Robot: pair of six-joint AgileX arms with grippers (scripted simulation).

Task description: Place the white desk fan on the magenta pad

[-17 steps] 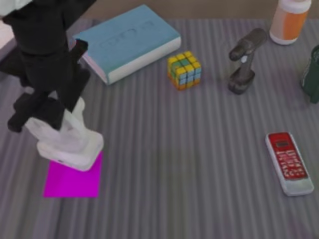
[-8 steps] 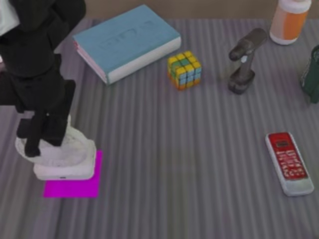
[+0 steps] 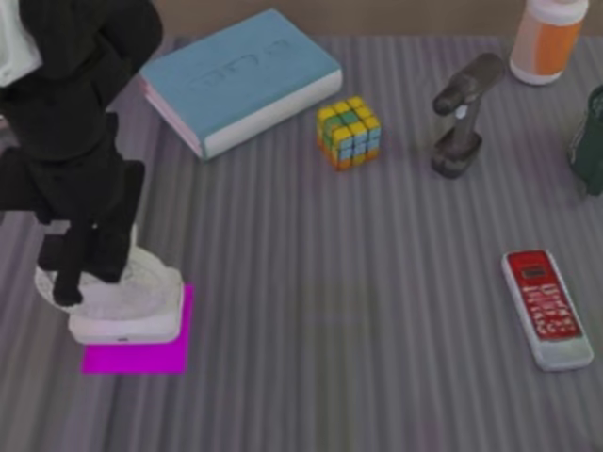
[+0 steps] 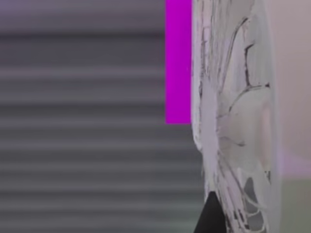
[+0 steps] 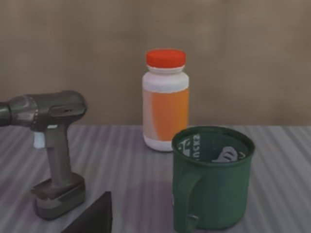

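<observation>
Counter (image 3: 377,377): grey surface with fine lengthwise ribbing, running to all but the top edge of the top view; wall (image 5: 243,48) behind it: plain mottled brown; lighting even.

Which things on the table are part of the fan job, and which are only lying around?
Part of the job:
- white desk fan, its base partly over the pad
- magenta pad
- left gripper, at the fan

Just lying about:
- blue book
- colour cube
- drill
- red phone
- orange bottle
- green mug
</observation>
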